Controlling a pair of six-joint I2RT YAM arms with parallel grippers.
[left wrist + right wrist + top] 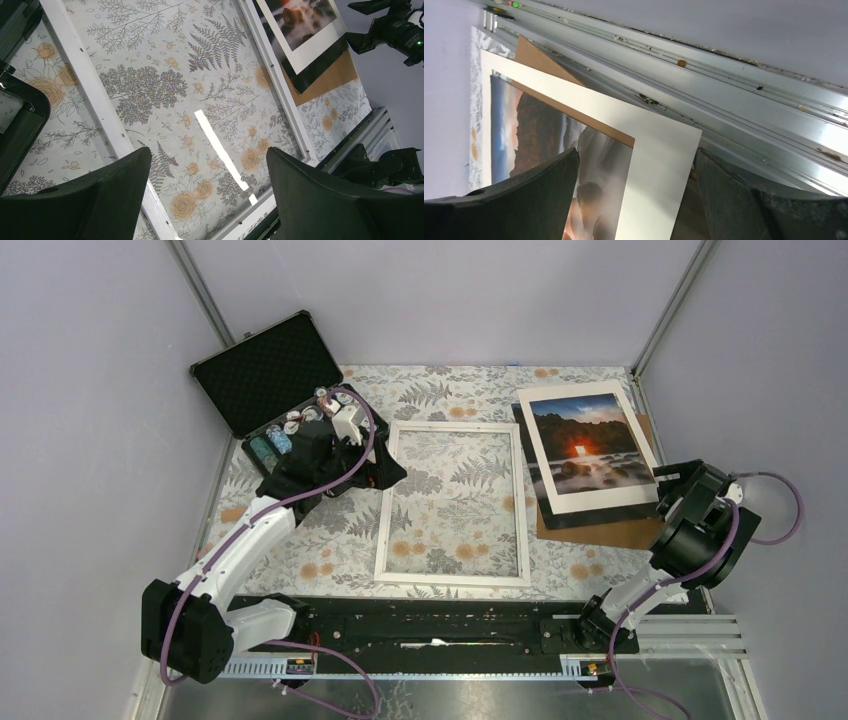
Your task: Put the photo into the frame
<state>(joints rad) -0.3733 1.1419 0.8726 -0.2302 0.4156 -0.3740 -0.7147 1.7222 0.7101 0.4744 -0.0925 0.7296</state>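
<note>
One corner of the photo (589, 107), within the wide-spread right pincer (636, 167)

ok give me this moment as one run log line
photo: right of frame, not in | frame: flat, empty | left fingers: open above frame's left edge | right fingers: open around photo corner, no grip

Photo (590, 445) just right of frame (455, 502), perhaps touching.

Floral-patterned desk (440, 390): white frame (452, 580) flat at centre, open black case (265, 370) far left, brown backing board (600, 532) at right edge.
</note>
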